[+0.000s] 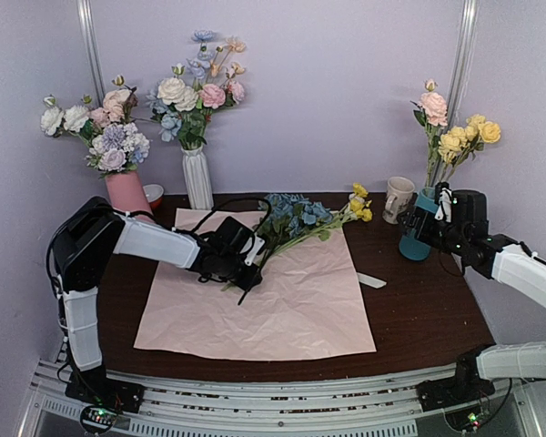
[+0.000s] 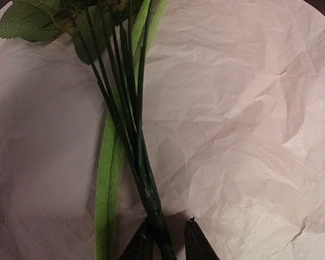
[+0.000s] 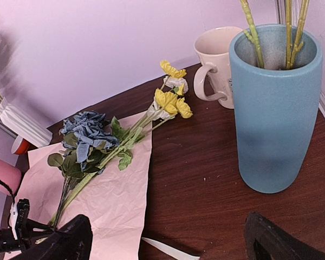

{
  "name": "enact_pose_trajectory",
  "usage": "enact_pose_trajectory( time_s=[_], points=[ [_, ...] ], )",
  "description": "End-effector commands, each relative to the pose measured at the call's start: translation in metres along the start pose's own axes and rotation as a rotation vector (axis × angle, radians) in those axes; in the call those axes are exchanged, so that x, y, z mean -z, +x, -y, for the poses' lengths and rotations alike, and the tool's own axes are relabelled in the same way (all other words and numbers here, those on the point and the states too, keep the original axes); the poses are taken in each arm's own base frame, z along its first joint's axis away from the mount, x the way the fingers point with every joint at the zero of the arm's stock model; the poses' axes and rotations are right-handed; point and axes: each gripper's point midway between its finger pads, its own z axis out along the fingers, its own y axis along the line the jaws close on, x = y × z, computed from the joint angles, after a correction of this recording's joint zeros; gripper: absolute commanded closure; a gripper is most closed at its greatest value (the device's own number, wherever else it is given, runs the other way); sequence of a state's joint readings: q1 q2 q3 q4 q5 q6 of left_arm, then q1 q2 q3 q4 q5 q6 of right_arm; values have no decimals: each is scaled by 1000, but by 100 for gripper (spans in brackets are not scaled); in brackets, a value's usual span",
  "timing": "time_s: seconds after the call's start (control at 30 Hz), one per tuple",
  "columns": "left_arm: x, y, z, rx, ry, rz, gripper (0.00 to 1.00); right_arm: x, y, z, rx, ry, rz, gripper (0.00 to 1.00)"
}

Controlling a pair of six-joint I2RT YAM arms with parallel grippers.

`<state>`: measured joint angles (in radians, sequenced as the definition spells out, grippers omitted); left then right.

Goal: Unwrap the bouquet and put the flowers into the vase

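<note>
The bouquet lies unwrapped: its pink paper (image 1: 273, 300) is spread flat on the table. The flowers (image 1: 296, 218) rest across it, blue cluster (image 3: 86, 132) in the middle and yellow blooms (image 3: 170, 100) off the paper's far corner. Their dark stems (image 2: 130, 135) and a light green stem (image 2: 105, 184) run toward my left gripper (image 2: 168, 220). Its jaws straddle the bound stem end, which touches one finger with a gap to the other. The teal vase (image 3: 273, 108) holds a few green stems. My right gripper (image 3: 168, 227) stands wide open beside it, holding nothing.
A cream mug (image 3: 219, 65) stands just behind the teal vase. A pink vase (image 1: 127, 193) and a white ribbed vase (image 1: 197, 177), both with bunches, line the back left, with a small red bowl (image 1: 153, 193) between them. A pale strip (image 1: 371, 281) lies right of the paper.
</note>
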<state>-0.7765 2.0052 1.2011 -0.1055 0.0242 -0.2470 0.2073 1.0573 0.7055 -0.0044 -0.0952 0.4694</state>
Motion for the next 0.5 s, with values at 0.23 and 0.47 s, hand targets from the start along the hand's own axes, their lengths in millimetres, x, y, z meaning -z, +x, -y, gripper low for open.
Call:
enact_pose_trajectory(
  time_s=[0.23,0.47],
  points=[
    [-1,-22,5,1,3,64,80,-2,5,-2,19,-16,-9,0],
    [4,-29,-2,24,-40,85,98,0,4,-2,23,-14,-4,0]
  ],
)
